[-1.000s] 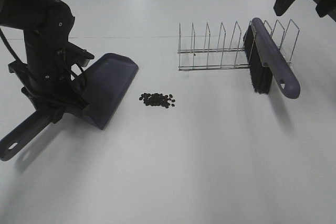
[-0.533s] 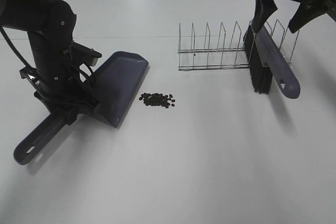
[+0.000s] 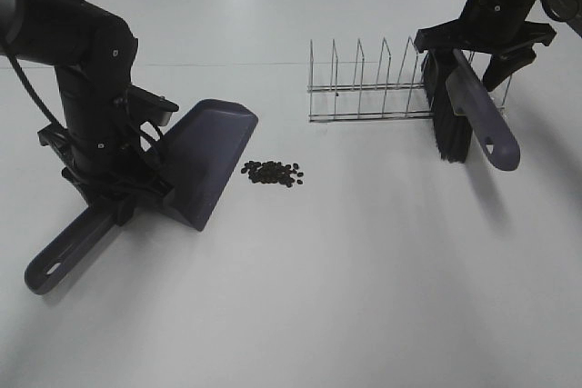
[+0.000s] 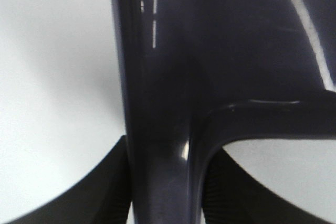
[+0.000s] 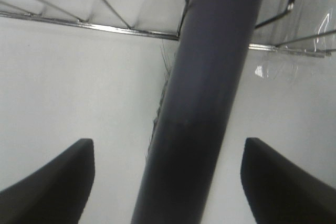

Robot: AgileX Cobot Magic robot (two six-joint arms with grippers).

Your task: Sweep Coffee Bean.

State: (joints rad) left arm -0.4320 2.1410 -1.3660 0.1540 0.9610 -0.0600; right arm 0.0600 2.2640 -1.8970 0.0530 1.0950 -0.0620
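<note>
The dark plastic dustpan (image 3: 207, 154) was grasped by the left gripper (image 3: 111, 199) left of the tiny dark coffee bean (image 3: 272, 173) cluster; the right gripper (image 3: 482, 54), released astride the purple-handled brush (image 3: 475, 114), was judged to need closing.

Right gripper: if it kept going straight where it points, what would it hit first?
Most likely the brush handle: the right gripper is centred over it, jaws open, where it leans in the wire rack. Distance unclear.

No writing, label, brand mark, number or sign can be read in any view. The dark dustpan (image 3: 214, 156), the brush (image 3: 482, 120), the wire rack (image 3: 364, 79) and the white bench (image 3: 364, 270) show only plain, unmarked surfaces, and the close wrist views are too blurred to show any print.
</note>
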